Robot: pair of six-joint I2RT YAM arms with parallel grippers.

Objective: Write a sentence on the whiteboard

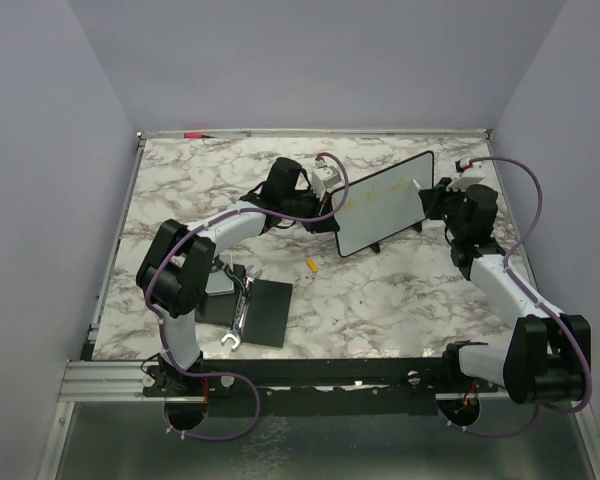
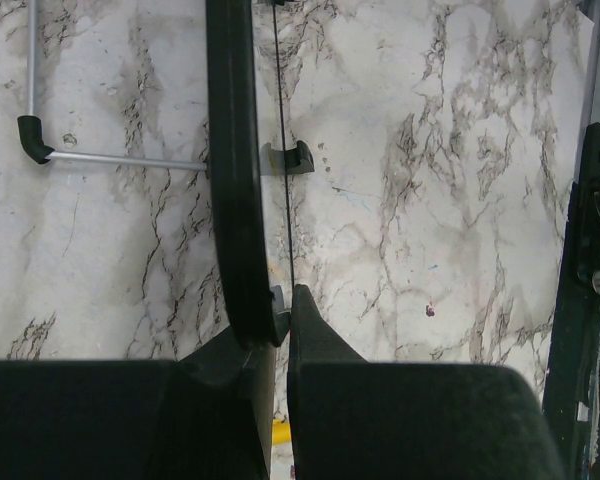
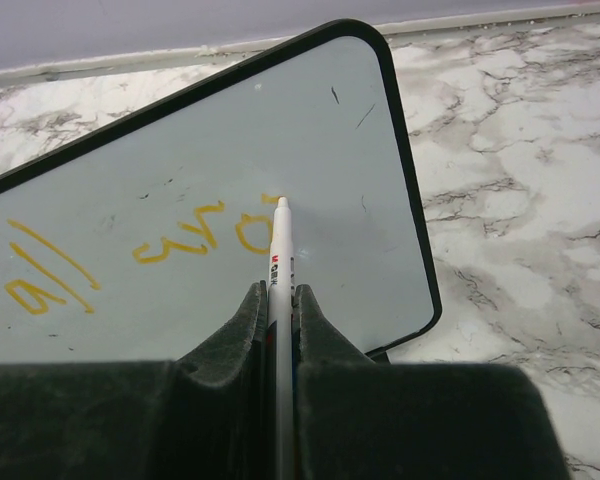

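The right end effector point(image 3: 280, 292) was pressed together on a white marker point(image 3: 282, 240). The marker's tip touched the whiteboard point(image 3: 180, 140) just right of the last yellow-orange strokes of the sentence point(image 3: 195, 235). That lettering ran leftward across the white surface and out of the wrist view. The left end effector point(image 2: 282, 318) was pinched shut on the black-framed edge of the whiteboard, seen edge-on from its own wrist.

From above, the whiteboard stood tilted on the marble-patterned worktop point(image 1: 400, 290), towards the far right, between the two end effectors, each at one of its short ends. A small yellow piece point(image 1: 311, 265) lay on the worktop near the board's lower left corner. Well apart, near the left arm's base, a flat black pad point(image 1: 268, 308) lay with a wrench point(image 1: 235, 328) touching its left edge.
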